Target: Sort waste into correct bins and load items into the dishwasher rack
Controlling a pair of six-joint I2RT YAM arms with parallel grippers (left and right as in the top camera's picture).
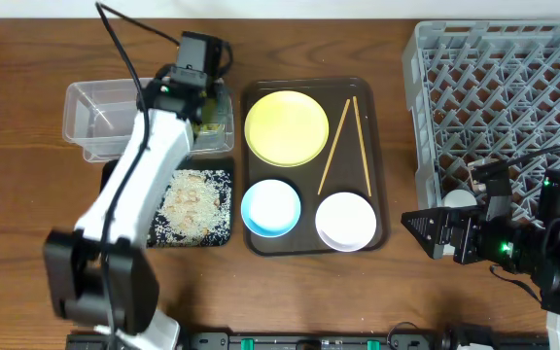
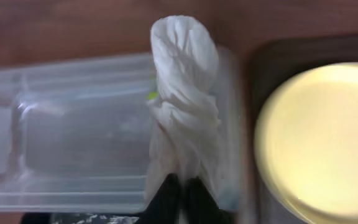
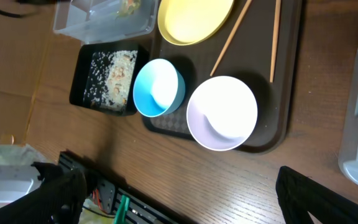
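Overhead cam looked straight down on the whole worktop (image 1: pixel 27 224). My left wrist cam sat super close, facing down at the clear tub (image 2: pixel 73 130) and yellow plate (image 2: pixel 319 137). My right wrist cam hung further back, catching that same plate (image 3: pixel 194 18) and tub (image 3: pixel 104 18).

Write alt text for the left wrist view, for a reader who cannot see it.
A crumpled white paper scrap, pinched at its lower end by the left gripper, hangs over the right end of a clear plastic tub. A blurred round yellow plate on a dark tray fills the right side.
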